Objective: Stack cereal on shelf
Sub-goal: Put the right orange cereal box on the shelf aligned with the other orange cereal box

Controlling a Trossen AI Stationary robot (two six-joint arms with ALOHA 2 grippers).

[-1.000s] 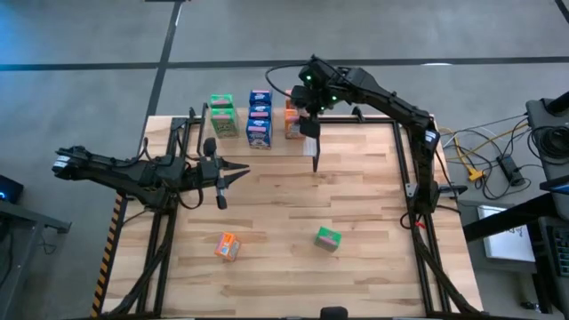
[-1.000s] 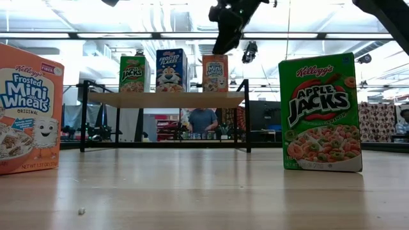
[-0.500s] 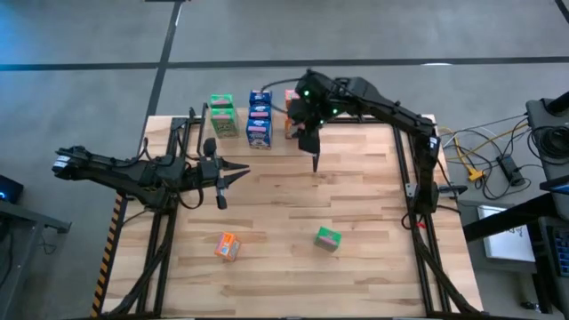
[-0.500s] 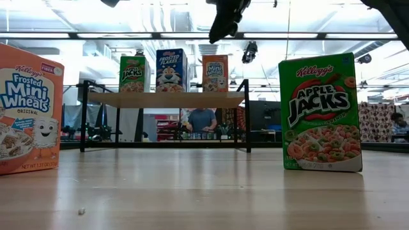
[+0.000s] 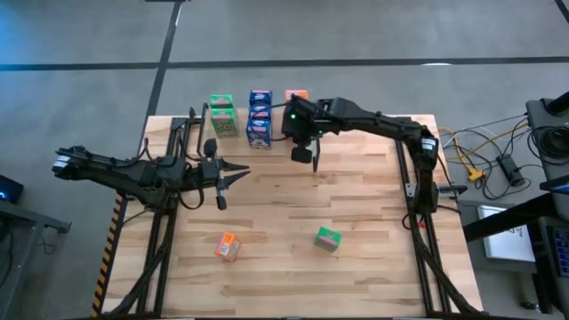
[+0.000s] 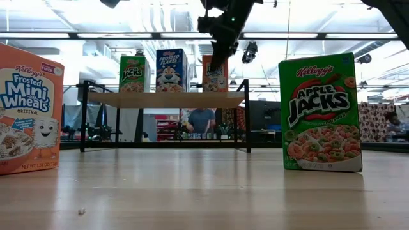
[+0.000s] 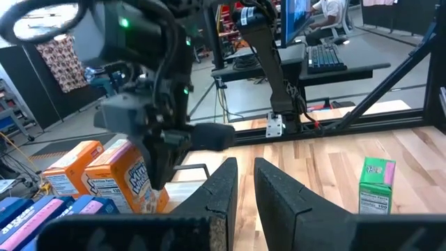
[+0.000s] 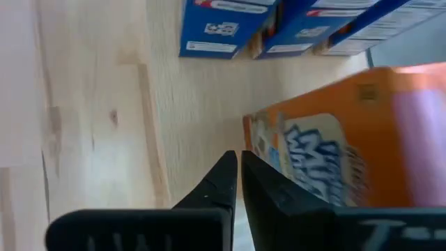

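Note:
The shelf (image 5: 238,135) stands at the table's far edge with cereal on it in three rows: green boxes (image 5: 222,116), blue boxes (image 5: 260,117) and orange boxes (image 5: 296,95). My right gripper (image 8: 238,160) is shut and slants down just in front of the orange row (image 8: 327,153), above the shelf board (image 6: 166,99). On the open table stand a loose orange box (image 5: 228,246) and a loose green box (image 5: 328,238), both upright. My left gripper (image 5: 240,174) waits shut over the table's left side, pointing level. My right gripper has its shut fingertips (image 8: 230,167) beside the near lower corner of the front orange box (image 8: 254,132), coming slanting down from the table's right and near side. Whether they touch the box, I cannot tell.
Black frame posts stand along the table's left (image 5: 160,222) and right (image 5: 413,178) sides. Bare tabletop (image 5: 293,204) lies between the shelf and the two loose boxes. Cables and gear (image 5: 498,164) lie off the table's right edge. A person (image 6: 202,120) is in the room behind.
My right gripper has shut with nothing between its fingers. It has dropped and moved a little toward the table's near side. The boxes on the shelf stand as before.

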